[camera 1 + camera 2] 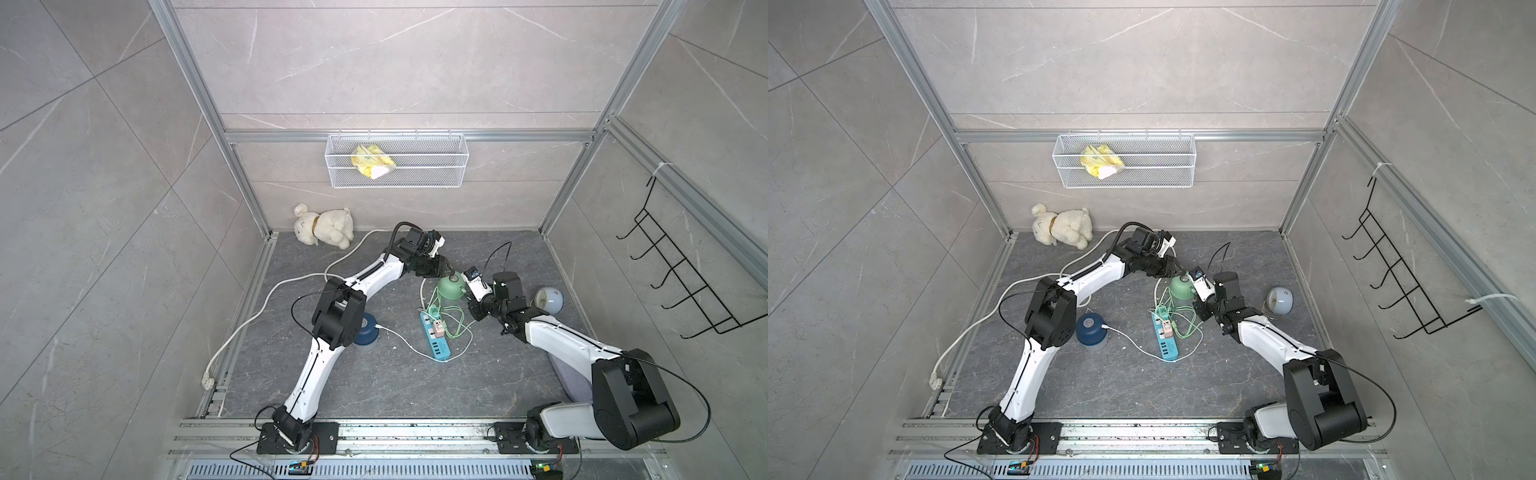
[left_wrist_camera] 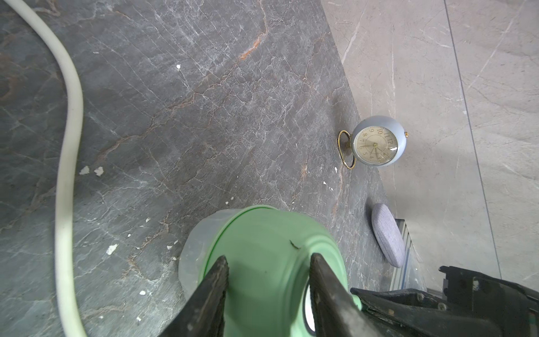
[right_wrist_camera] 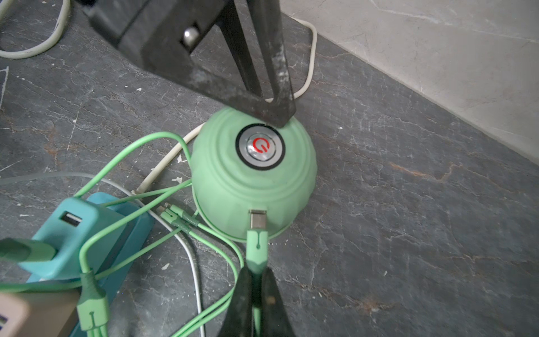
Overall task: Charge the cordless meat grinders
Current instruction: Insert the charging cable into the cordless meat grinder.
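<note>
There are two grinders on the bench (image 1: 374, 386). The green grinder (image 3: 253, 175) stands near the middle, just past the strip (image 1: 435, 338), and its round button (image 3: 259, 146) glows red. The blue grinder (image 1: 1090, 328) stands well apart from it, on the left side, with a thin white cable (image 1: 1133, 343) at its side. In a top view the left arm (image 1: 336, 316) covers half of it. There are two arms. The left fingers (image 2: 214, 291) are still apart at the green grinder's top, not yet holding it. The right fingers (image 3: 272, 300) are clenched on one green plug (image 3: 257, 245). Its metal tip touches the low side of the green grinder, and I cannot tell how far in it is. There is one strip, one clock (image 2: 376, 143), one dog (image 1: 324, 226), one basket (image 1: 428, 174) with one yellow pack (image 1: 372, 162), one rack (image 1: 681, 270) and one cushion (image 2: 388, 233). The right arm (image 1: 561, 336) hides most of the cushion in both top views. The green cable (image 3: 122, 151) has spare ends (image 3: 175, 216), too tangled to count. One thick cord (image 2: 68, 140) is cut off at the edge of the left wrist view.
</note>
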You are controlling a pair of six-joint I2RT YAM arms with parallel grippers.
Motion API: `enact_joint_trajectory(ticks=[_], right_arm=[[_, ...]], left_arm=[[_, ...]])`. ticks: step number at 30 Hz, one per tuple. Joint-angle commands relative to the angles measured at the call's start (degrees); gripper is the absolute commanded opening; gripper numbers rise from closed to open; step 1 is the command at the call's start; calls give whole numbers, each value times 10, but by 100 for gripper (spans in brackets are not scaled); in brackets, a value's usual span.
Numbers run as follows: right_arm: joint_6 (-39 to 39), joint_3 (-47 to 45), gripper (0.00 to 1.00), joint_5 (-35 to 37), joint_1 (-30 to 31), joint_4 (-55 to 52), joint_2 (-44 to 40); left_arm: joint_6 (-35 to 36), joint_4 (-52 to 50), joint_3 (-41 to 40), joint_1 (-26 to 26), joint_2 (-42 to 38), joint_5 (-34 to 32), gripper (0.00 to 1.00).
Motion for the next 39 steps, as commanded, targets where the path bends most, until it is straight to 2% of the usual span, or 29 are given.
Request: enact_joint_trajectory(ticks=[1, 17, 28, 39], right_arm=[[14, 21, 0, -16, 0, 0, 4], [13, 61, 0, 32, 19, -78, -13], [20, 77, 0, 25, 20, -28, 10], [41, 55, 0, 23, 20, 16, 27]], left_arm=[[21, -58, 4, -16, -5, -25, 45], [49, -78, -18, -37, -22, -78, 43], [73, -83, -24, -50, -22, -55, 40], [62, -65, -30, -52, -21, -29, 40]])
